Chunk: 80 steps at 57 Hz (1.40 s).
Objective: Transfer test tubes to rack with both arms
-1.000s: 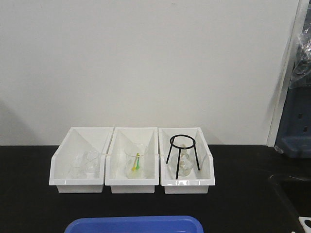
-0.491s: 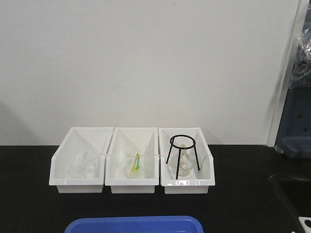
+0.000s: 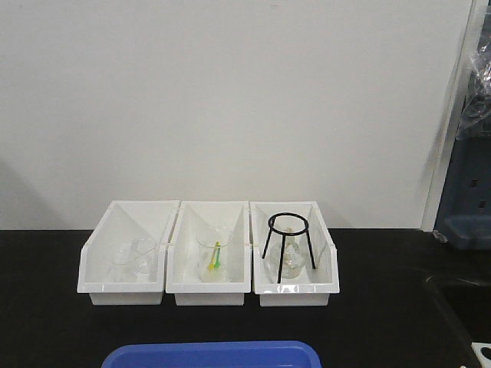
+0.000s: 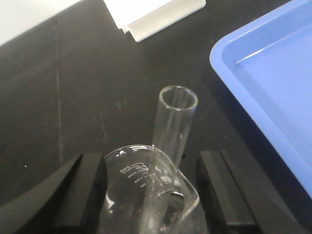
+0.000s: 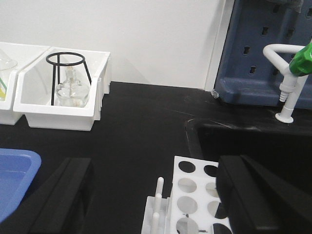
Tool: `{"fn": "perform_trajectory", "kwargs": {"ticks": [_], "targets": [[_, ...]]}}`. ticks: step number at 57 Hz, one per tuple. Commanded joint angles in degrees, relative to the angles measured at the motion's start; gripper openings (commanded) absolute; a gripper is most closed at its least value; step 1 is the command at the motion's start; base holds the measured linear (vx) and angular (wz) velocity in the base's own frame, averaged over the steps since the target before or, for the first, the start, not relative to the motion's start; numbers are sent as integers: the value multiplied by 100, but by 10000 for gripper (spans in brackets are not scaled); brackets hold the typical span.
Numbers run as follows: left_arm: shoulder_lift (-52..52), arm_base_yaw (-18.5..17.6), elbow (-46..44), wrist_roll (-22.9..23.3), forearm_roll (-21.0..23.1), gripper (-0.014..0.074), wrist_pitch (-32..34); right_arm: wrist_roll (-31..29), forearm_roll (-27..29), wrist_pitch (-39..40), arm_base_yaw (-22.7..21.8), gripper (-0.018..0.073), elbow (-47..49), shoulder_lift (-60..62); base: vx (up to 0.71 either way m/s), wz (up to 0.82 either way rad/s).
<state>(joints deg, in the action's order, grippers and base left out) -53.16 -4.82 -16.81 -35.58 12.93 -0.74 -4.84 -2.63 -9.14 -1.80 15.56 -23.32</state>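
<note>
Zero racked yet — test tube sits in beaker, rack looks empty, left gripper and right gripper spread wide, empty-handed.

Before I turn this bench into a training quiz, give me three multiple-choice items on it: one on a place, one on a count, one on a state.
1. In which of the white bins does the black tripod stand?
A) left B) middle C) right
2. How many white bins are lined up by the wall?
A) two B) three C) four
3. In the left wrist view, how does the test tube sit?
A) lying flat B) leaning in a beaker, mouth up C) upside down

Answers:
1 C: the tripod's ring and legs rise out of the right bin.
2 B: three bins sit side by side in the front view.
3 B: the tube's open rim points up and its lower end is inside the beaker.
</note>
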Motion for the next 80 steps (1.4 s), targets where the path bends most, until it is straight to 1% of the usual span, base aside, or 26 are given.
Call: {"fn": "perform_trajectory", "kwargs": {"ticks": [1,9,26,30,39,48,58,68,73,80], "targets": [[-138,-26,-172,365,77,526,808,-5,-25,448,-19,578,193,-70,0,0],[-401,-26,-172,569,77,526,1237,-5,-25,448,-19,578,193,-70,0,0],[-676,-26,-177,920,54,525,1458,-5,-25,448,-19,578,193,-70,0,0],[-676,-73,-177,920,54,525,1458,-5,-25,448,-19,578,193,-70,0,0],[-702,-369,-177,915,54,525,1695,-5,-25,448,-19,578,193,-70,0,0],[-864,-359,-177,921,70,525,2251,-5,-25,448,-19,578,193,-70,0,0],[-1059,-365,-177,921,64,525,2315,-5,-25,448,-19,578,193,-70,0,0],[-1415,-365,-177,921,52,525,2725,-5,-25,448,-19,578,193,-70,0,0],[-1558,-365,-177,921,52,525,2804,-5,-25,448,-19,578,193,-70,0,0],[-1613,-365,-177,1135,6,525,2824,-5,-25,448,-19,578,193,-70,0,0]]}}
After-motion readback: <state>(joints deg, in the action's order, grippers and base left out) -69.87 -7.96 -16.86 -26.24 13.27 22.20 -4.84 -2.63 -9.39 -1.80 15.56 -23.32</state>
